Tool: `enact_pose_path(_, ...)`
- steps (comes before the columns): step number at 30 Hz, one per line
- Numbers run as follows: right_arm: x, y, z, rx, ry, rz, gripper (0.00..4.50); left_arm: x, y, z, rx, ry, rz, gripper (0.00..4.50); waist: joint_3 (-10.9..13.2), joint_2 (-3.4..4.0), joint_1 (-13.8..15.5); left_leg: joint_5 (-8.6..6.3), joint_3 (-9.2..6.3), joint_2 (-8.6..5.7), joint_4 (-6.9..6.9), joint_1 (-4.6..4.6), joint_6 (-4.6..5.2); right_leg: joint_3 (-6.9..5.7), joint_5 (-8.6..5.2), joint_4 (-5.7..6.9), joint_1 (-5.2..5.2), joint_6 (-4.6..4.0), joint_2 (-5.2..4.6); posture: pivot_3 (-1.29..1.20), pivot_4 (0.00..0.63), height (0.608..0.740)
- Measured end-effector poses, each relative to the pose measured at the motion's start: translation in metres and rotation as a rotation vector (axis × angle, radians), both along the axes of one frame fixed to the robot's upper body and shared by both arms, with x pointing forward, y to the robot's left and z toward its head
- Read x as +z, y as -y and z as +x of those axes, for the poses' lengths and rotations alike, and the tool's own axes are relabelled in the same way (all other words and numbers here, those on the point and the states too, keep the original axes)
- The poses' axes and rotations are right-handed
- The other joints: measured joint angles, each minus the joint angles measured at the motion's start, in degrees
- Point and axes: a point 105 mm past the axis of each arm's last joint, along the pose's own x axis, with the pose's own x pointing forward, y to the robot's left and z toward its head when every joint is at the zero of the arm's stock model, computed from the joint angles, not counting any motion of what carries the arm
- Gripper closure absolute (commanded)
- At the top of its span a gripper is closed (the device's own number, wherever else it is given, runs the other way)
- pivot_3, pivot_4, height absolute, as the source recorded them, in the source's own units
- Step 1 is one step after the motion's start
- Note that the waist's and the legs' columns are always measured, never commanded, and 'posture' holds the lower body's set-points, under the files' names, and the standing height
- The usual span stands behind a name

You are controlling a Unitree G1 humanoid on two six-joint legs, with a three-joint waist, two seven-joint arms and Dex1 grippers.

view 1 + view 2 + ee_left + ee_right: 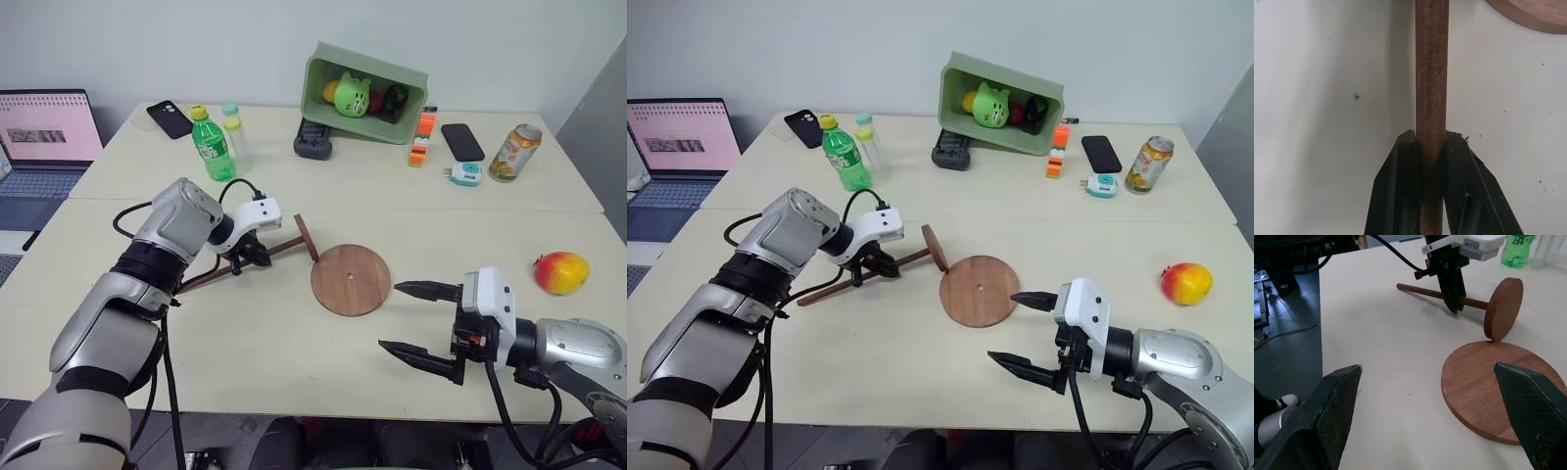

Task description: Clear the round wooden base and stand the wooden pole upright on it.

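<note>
On table (294, 343), wooden pole (279, 248) inside left gripper (257, 257)

No lettering, brand, number or sign is legible. The label on the green plastic bottle (212, 145), upper left, the print on the striped drink can (514, 152), upper right, and the pink laptop screen (49, 125), far left, are too small to read.

Even bright light (soft shadows)

Pole (1432, 73) rough matt wood; base (351, 280) smooth wood; table (265, 343) matt; claw fingers (1327, 416) textured blk plastic.
</note>
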Motion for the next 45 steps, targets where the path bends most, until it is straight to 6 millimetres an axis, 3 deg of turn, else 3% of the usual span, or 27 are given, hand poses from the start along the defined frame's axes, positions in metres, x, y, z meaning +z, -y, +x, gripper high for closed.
enact_pose_path(3, 0.001, 0.005, 0.0, -0.014, 0.002, -0.016, 0.0, 0.023, 0.01, 0.005, 0.017, 0.046, -0.14, 4.23, 0.0, -0.08, 0.2, 0.0, -0.11, -0.01, 0.1, -0.16, 0.0, -0.06, 0.0, 0.01, -0.04, 0.0, -0.04, 0.0, 0.15, 0.74)
enact_pose_path(6, 0.001, 0.013, 0.0, -0.041, -0.007, -0.031, 0.0, 0.073, 0.035, 0.012, 0.0, 0.154, -0.407, 4.23, 0.1, -0.11, 0.4, 0.01, -0.29, 0.03, 0.2, -0.42, -0.01, -0.09, 0.0, 0.0, -0.14, 0.01, -0.14, 0.0, 0.15, 0.74)
enact_pose_path(7, 0.001, 0.017, -0.001, -0.055, -0.015, -0.033, 0.0, 0.099, 0.052, 0.009, -0.044, 0.199, -0.564, 4.23, 0.1, -0.11, 0.4, 0.01, -0.29, 0.17, 0.22, -0.46, -0.02, -0.1, -0.02, 0.0, -0.14, 0.05, -0.19, 0.0, 0.15, 0.74)
enact_pose_path(9, 0.001, 0.022, -0.001, -0.072, -0.019, -0.038, 0.0, 0.128, 0.07, 0.001, -0.105, 0.259, -0.725, 4.23, 0.1, -0.12, 0.2, 0.02, -0.19, 0.19, 0.21, -0.44, -0.03, -0.07, -0.03, 0.0, -0.14, 0.05, -0.19, 0.0, 0.15, 0.74)
enact_pose_path(12, 0.003, 0.027, -0.001, -0.098, -0.008, -0.046, 0.0, 0.148, 0.083, -0.007, -0.132, 0.313, -0.86, 4.23, 0.0, -0.11, 0.0, 0.02, -0.17, 0.25, 0.2, -0.38, -0.04, -0.03, -0.02, 0.02, -0.14, 0.05, -0.15, 0.0, 0.15, 0.74)
enact_pose_path(14, 0.005, 0.031, 0.002, -0.135, 0.01, -0.049, 0.0, 0.144, 0.089, -0.014, -0.125, 0.367, -0.93, 4.23, 0.0, -0.02, -0.3, 0.02, 0.07, 0.39, 0.13, -0.13, -0.04, 0.1, -0.02, 0.09, -0.09, 0.05, -0.12, 0.0, 0.15, 0.74)
enact_pose_path(19, 0.007, 0.033, 0.013, -0.235, 0.054, -0.043, 0.0, 0.109, 0.112, -0.022, -0.06, 0.452, -1.052, 4.23, 0.0, -0.05, 0.2, 0.03, 0.01, 0.42, 0.17, -0.07, -0.05, 0.22, -0.01, 0.11, -0.02, 0.04, -0.12, 0.0, 0.15, 0.74)
enact_pose_path(24, 0.002, 0.023, 0.008, -0.239, 0.033, -0.046, 0.0, 0.114, 0.123, -0.028, -0.011, 0.589, -1.154, 4.23, 0.0, -0.06, 0.4, 0.02, 0.05, 0.32, 0.15, -0.07, -0.05, 0.21, -0.01, 0.04, 0.03, 0.05, -0.11, 0.0, 0.15, 0.74)
enact_pose_path(31, -0.004, 0.028, 0.012, -0.3, 0.021, -0.07, 0.0, 0.102, 0.132, -0.031, 0.025, 0.587, -1.197, 4.23, 0.0, -0.07, 0.4, 0.02, 0.08, 0.31, 0.15, -0.03, -0.04, 0.13, -0.01, 0.06, 0.04, 0.05, -0.09, 0.0, 0.15, 0.74)
enact_pose_path(36, -0.003, 0.029, 0.017, -0.334, 0.035, -0.082, 0.0, 0.077, 0.142, -0.043, 0.008, 0.492, -1.194, 4.23, 0.0, -0.06, 0.3, 0.02, 0.06, 0.33, 0.12, 0.0, -0.04, 0.13, -0.01, 0.06, 0.05, 0.05, -0.07, 0.0, 0.15, 0.74)
enact_pose_path(45, -0.007, 0.03, 0.017, -0.335, 0.015, -0.103, 0.0, 0.077, 0.144, -0.046, -0.015, 0.507, -1.202, 4.23, 0.0, -0.06, 0.3, 0.02, 0.08, 0.31, 0.12, 0.02, -0.03, 0.11, -0.01, 0.04, 0.07, 0.05, -0.07, 0.0, 0.15, 0.74)
